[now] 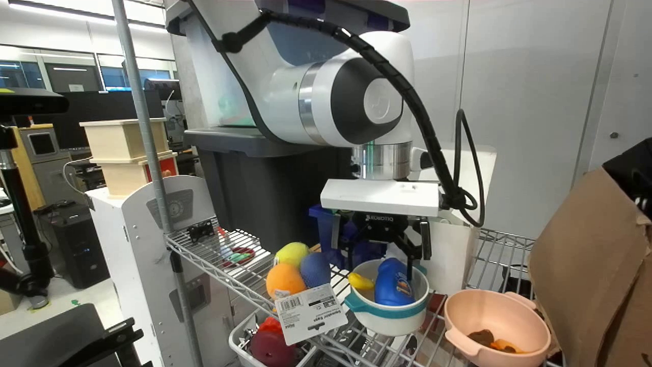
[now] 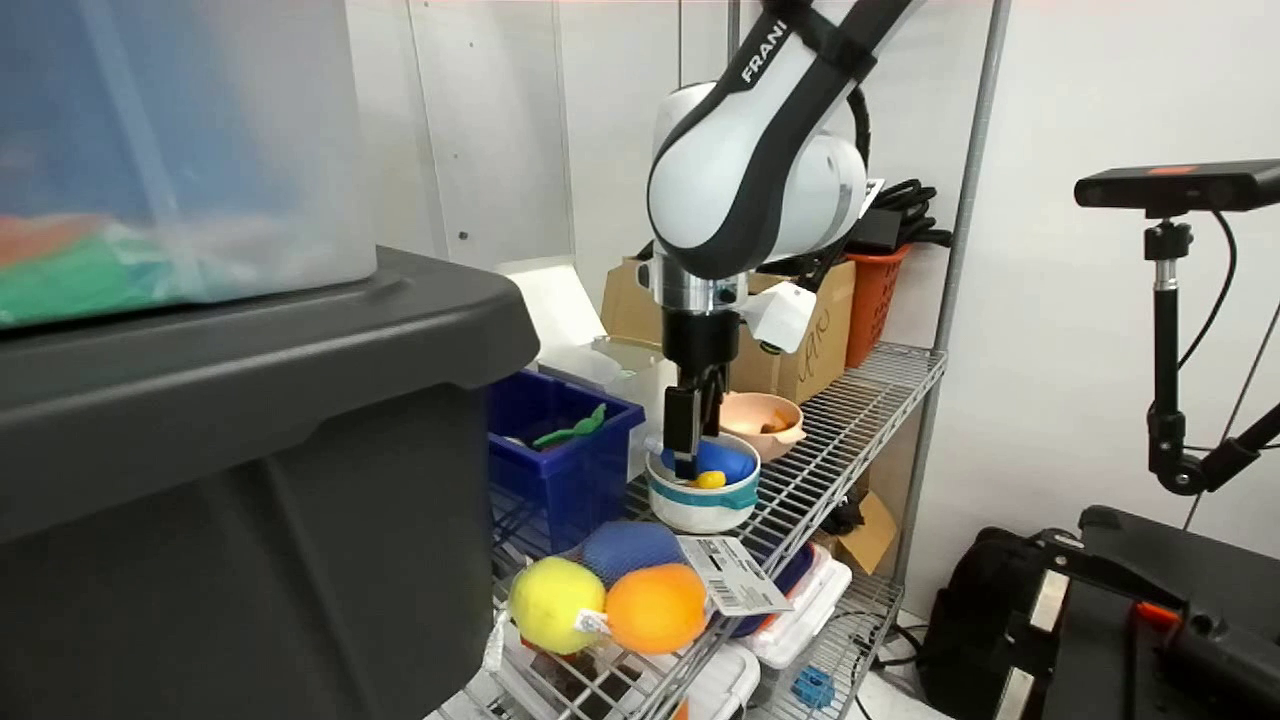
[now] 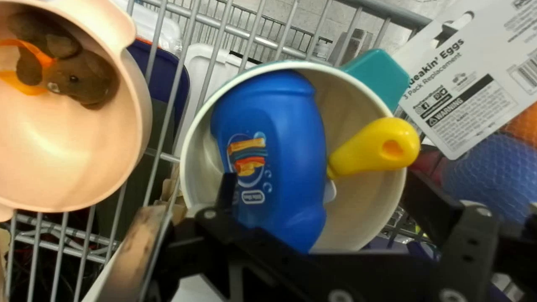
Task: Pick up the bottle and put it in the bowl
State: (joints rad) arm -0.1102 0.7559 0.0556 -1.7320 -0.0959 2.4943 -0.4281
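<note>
Wrist view showed gripper spread wide over white bowl, bottle inside

A dark storage bin and a cardboard box flanked the bowls on the wire shelf. The peach bowl, with a brown plush toy in it, stood just beside the white bowl; netted balls lay near the opposite side. One fingertip overlapped the bottle's edge, the other appeared near the rim past a yellow handle-like piece; contact could not be told. Bare wires ran between the bowls, and a printed card reached over the shelf's edge.
</note>
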